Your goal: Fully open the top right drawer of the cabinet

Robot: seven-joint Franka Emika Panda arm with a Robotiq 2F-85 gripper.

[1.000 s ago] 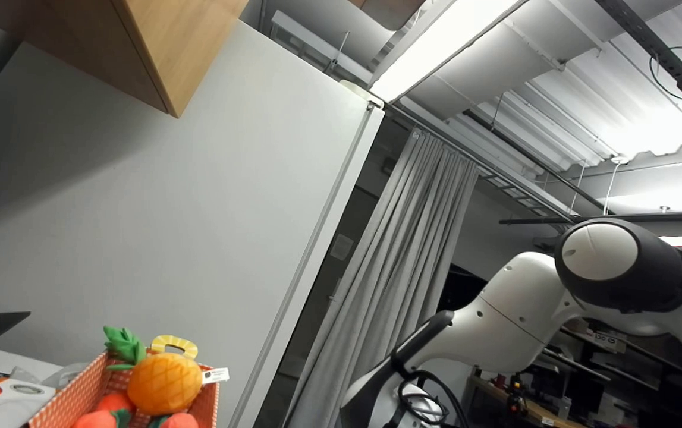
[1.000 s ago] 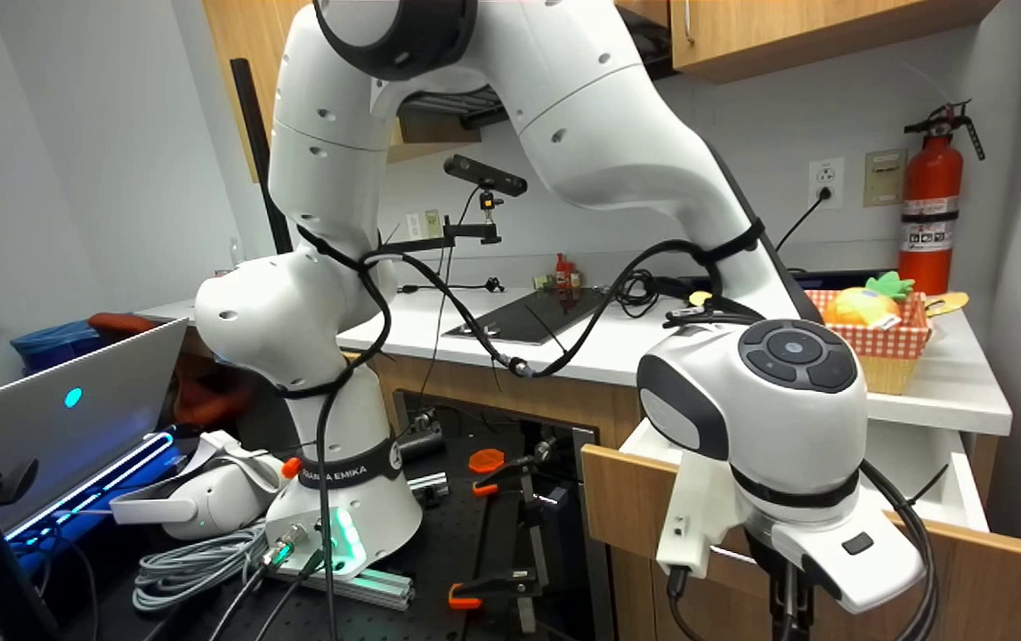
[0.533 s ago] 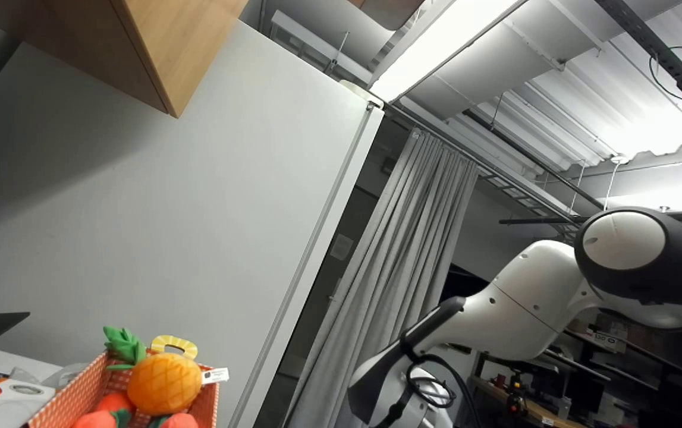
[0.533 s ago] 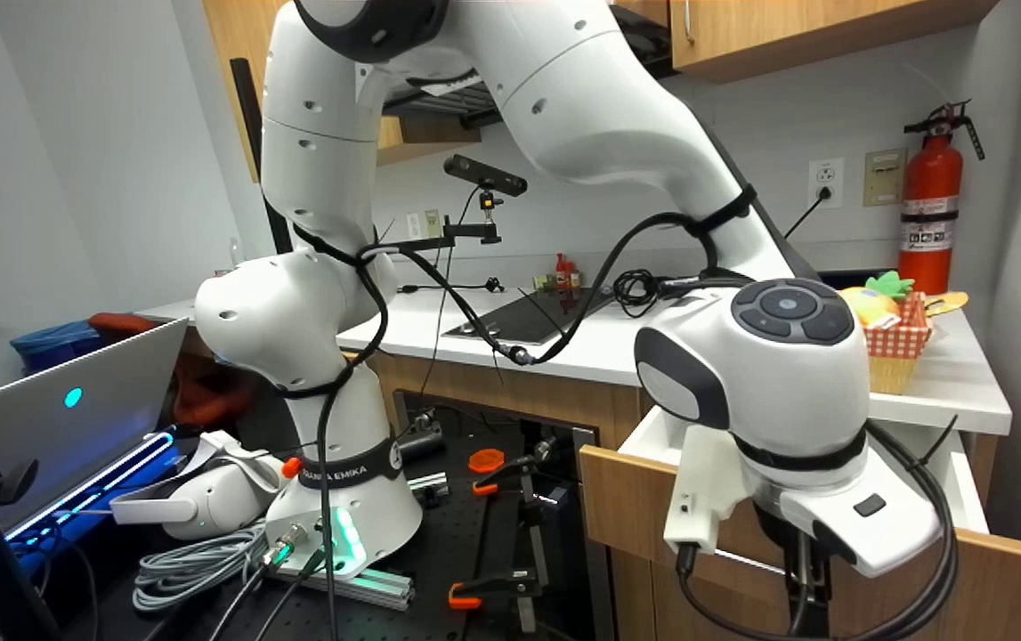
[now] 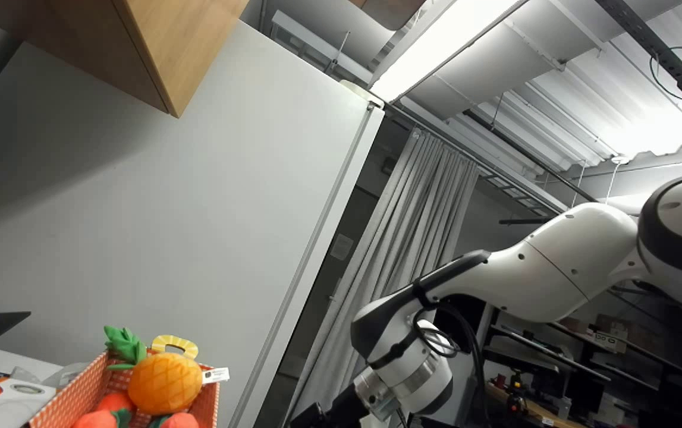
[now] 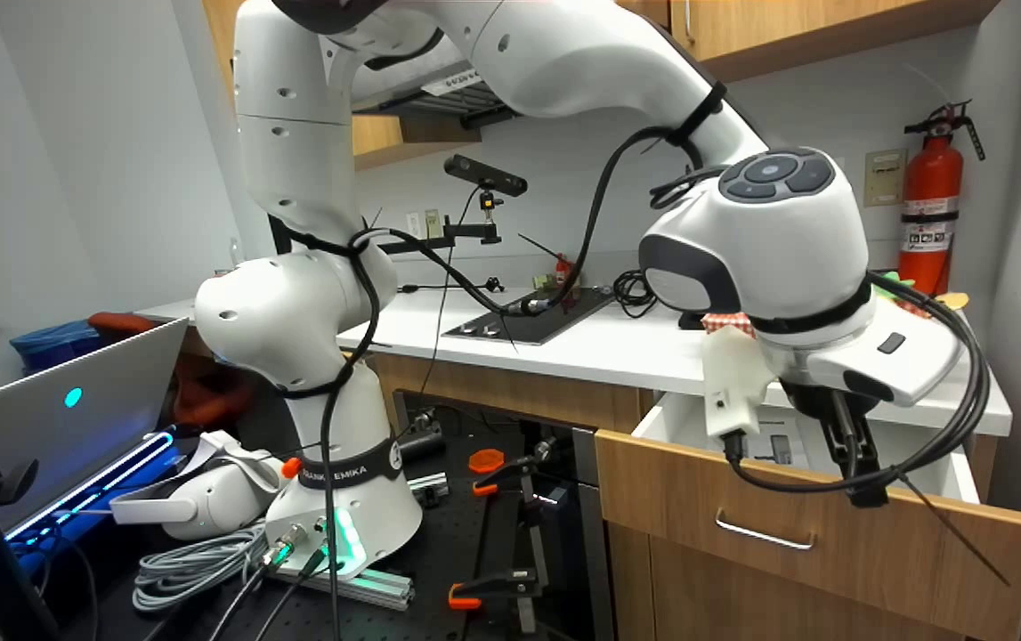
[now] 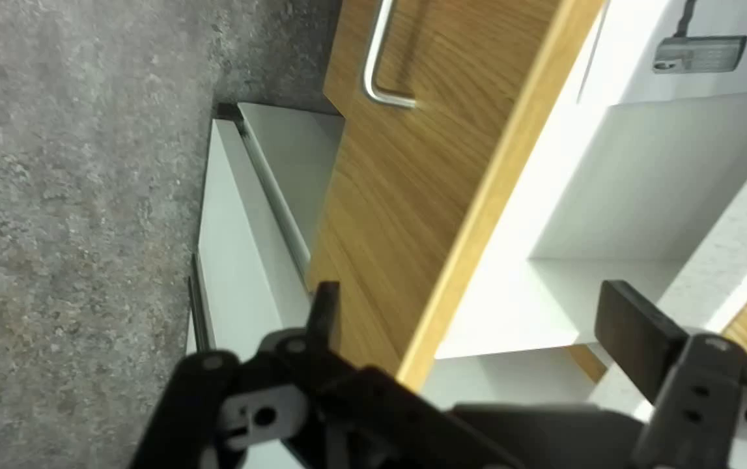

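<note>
Apparently | wood-fronted white drawer (image 6: pixel 866 547) stands well out | black two-fingered gripper (image 7: pixel 477 319), jaws apart | full extension unconfirmed, perhaps some pull left

1 drawer (image 6: pixel 839 534) stands open; end effector (image 6: pixel 866 486) nearby.

Printed sheet (image 7: pixel 718 83) is lying in drawer (image 6: pixel 848 552), cooktop (image 6: pixel 550 325) sitting on the countertop (image 6: pixel 626 347), toy pineapple (image 5: pixel 165 383) chilling in basket (image 5: pixel 76 391).

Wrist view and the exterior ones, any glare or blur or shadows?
In the wrist view, the tool looks dark and soft-edged, the white drawer box washed out near its front; in an exterior view, tilted, the ceiling light is blown out and the wall shaded at left.
</note>
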